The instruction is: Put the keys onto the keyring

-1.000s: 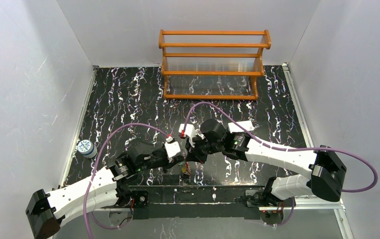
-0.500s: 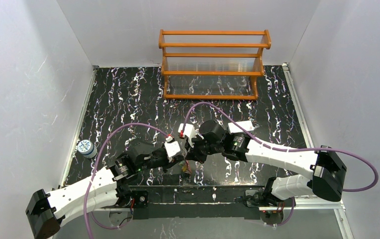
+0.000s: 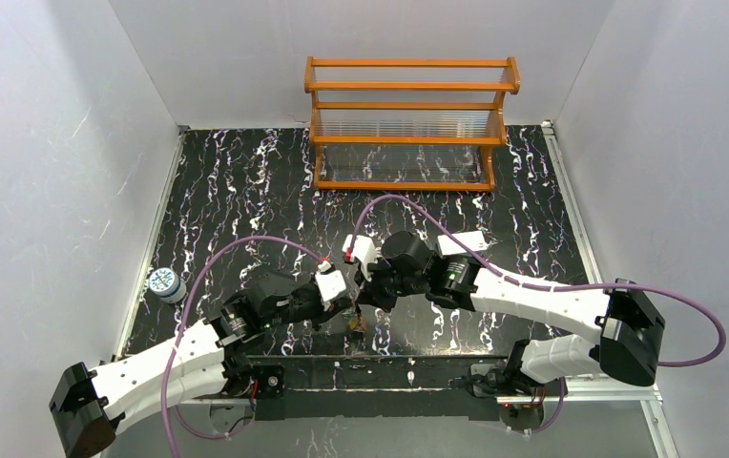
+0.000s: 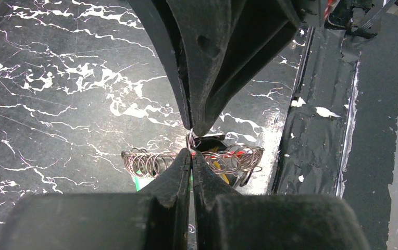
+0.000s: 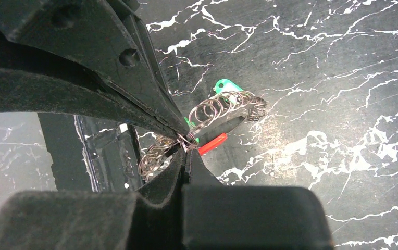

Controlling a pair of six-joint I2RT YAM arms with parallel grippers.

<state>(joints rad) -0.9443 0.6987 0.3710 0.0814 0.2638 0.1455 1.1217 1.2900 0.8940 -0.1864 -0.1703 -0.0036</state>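
Note:
My left gripper (image 4: 190, 152) and right gripper (image 5: 184, 141) meet tip to tip low over the near middle of the table (image 3: 246, 191), both shut. Between them they pinch the keyring (image 4: 238, 156), a tangle of thin metal wire loops with a red part (image 5: 212, 144). The loops spread out to both sides of the pinch point. A green key head (image 5: 226, 86) hangs in the loops on one side, also showing as the green key (image 4: 140, 182). A yellow key (image 4: 219, 167) sits under the loops on the other side. In the top view the bundle (image 3: 356, 326) is a small dark clump under the fingers.
A wooden rack (image 3: 408, 124) stands at the back of the black marbled table. A small round white-and-blue tin (image 3: 165, 283) lies at the left edge. A black taped strip (image 4: 343, 130) runs along the near edge, close to the bundle.
The right wrist has moved slightly. Both grips on the wire loops are unchanged.

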